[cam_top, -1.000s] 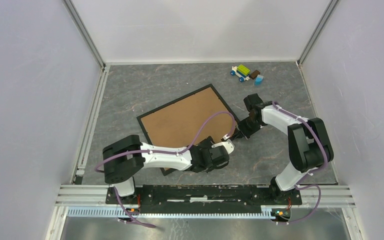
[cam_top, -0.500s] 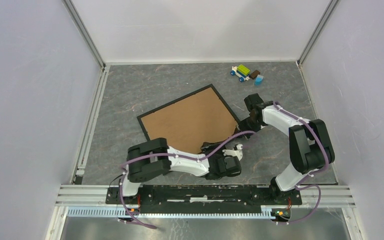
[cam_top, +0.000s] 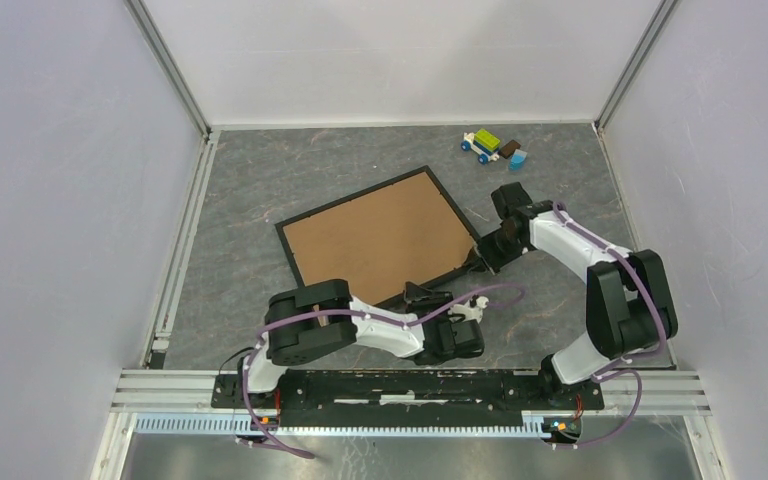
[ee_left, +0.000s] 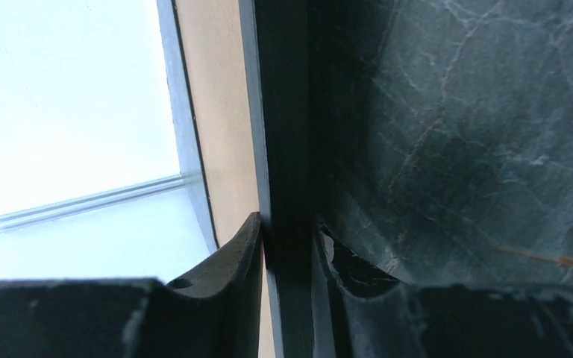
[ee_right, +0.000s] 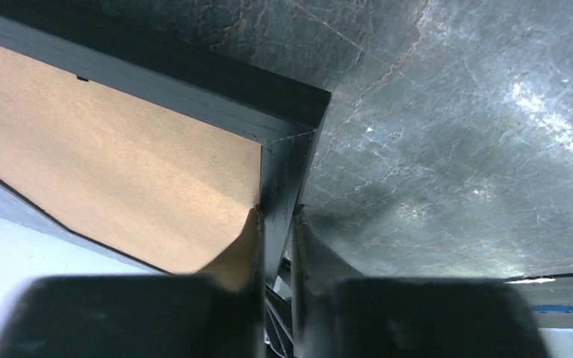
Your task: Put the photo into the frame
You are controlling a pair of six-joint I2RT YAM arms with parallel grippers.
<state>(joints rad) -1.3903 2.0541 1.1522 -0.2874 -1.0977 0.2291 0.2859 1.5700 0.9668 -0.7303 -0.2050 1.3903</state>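
Left gripper (ee_left: 287,239) pinched the frame (ee_left: 283,112) by its near rail; right gripper (ee_right: 277,216) clamped a corner; seemingly to lift it together.

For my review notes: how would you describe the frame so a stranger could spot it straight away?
Start at the grey marbled table and look to its middle. The frame sits there askew, a thin black rectangle filled by a brown board. Its only neighbour, a toy of coloured blocks at the far right, is much smaller.
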